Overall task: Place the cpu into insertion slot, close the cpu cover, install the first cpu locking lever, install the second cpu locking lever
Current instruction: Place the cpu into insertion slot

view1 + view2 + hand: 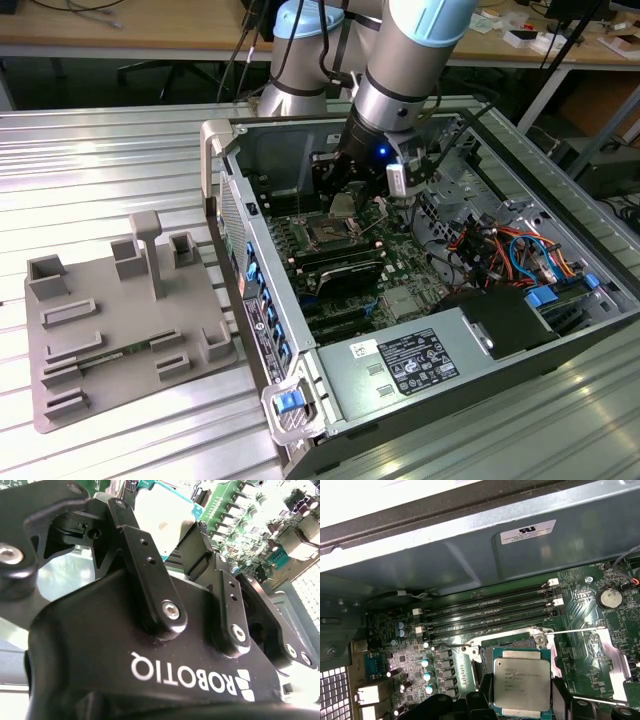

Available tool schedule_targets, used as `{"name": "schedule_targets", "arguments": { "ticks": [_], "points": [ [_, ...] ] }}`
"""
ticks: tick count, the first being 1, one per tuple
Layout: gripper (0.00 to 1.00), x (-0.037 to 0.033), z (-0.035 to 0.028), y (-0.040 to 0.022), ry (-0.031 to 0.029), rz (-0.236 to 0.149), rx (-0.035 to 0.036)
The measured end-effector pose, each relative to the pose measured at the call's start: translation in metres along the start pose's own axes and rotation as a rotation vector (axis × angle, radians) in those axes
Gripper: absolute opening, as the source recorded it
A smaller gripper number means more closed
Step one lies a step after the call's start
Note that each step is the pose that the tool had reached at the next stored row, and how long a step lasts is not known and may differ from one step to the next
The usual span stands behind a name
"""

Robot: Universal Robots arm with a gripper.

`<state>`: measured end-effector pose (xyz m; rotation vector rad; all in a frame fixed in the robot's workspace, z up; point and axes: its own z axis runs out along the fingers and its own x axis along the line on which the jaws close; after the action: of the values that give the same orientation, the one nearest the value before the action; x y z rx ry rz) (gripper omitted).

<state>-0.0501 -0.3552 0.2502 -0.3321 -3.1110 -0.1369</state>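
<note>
The jaws are closed on two opposite edges of the chip (521, 684), holding it flat just above the socket (325, 237). Beside the socket the cover plate (611, 660) lies swung open. Beyond the socket run memory slots (490, 611), then the case wall (470, 555).

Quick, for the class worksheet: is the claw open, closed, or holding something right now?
Claw: closed, holding the square chip by two opposite edges.
</note>
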Motion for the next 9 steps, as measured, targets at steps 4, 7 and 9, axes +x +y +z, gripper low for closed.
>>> {"name": "schedule_targets", "arguments": {
  "ticks": [4,7,9],
  "points": [
    [0.55,0.0,0.0001,0.0,-0.0013,0.015,-0.0003],
    [0.55,0.0,0.0002,0.0,-0.002,0.024,-0.0004],
    [0.55,0.0,0.0002,0.0,-0.0025,0.03,-0.0005]
  ]
}}
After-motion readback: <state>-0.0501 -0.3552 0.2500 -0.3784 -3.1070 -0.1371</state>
